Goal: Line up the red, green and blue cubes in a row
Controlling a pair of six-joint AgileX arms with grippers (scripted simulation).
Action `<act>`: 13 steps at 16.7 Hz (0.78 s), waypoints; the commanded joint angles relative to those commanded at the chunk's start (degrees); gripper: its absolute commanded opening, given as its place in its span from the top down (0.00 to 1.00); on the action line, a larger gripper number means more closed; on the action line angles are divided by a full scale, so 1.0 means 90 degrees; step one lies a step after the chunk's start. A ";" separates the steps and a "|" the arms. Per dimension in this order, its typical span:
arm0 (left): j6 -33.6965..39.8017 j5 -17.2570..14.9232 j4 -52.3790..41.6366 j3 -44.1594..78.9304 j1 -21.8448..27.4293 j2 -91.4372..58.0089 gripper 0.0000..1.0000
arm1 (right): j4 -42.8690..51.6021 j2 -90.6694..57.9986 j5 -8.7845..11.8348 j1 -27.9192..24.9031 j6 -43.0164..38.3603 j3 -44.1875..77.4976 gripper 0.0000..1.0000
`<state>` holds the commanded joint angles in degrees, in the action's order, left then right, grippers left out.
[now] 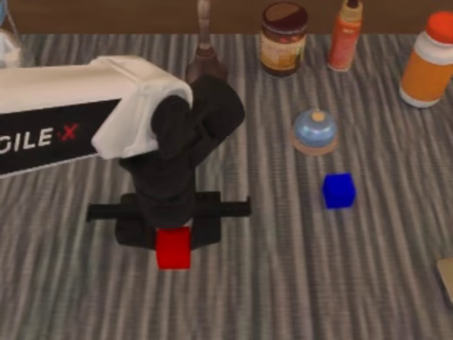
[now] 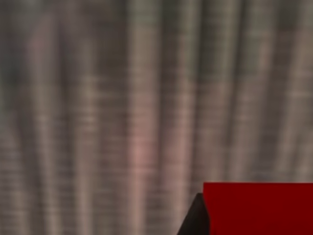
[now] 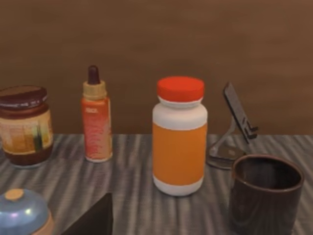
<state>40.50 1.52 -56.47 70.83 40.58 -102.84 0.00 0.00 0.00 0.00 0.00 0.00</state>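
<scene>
The left gripper (image 1: 172,237) looks clenched on the red cube (image 1: 173,248), well left of the blue cube (image 1: 338,190) beside the bell (image 1: 315,132); such a light, stiff block wants gripping on opposite flat faces.

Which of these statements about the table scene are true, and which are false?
1. The small matte red cube sits at the left arm's end effector. True.
2. The small matte blue cube touches the red cube. False: they lie well apart.
3. The round blue-domed bell stands behind the blue cube. True.
4. A green cube lies beside the bell. False: no green cube is visible.
5. The white bottle with orange label and red cap has fallen over. False: it stands upright.
</scene>
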 joint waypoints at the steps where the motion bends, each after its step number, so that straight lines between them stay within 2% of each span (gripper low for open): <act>1: 0.0001 0.0002 0.0152 -0.0105 -0.0003 -0.0053 1.00 | 0.0000 0.0000 0.0000 0.0000 0.0000 0.0000 0.00; 7: 0.0013 -0.0001 0.1547 -0.0941 0.0021 -0.0573 1.00 | 0.0000 0.0000 0.0000 0.0000 0.0000 0.0000 0.00; 12: 0.0015 0.0001 0.1624 -0.0996 0.0027 -0.0615 1.00 | 0.0000 0.0000 0.0000 0.0000 0.0000 0.0000 0.00; 13: 0.0015 0.0001 0.1624 -0.0996 0.0027 -0.0615 0.92 | 0.0000 0.0000 0.0000 0.0000 0.0000 0.0000 0.00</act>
<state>40.63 1.53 -41.86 61.87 40.82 -108.37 0.00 0.00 0.00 0.00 0.00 0.00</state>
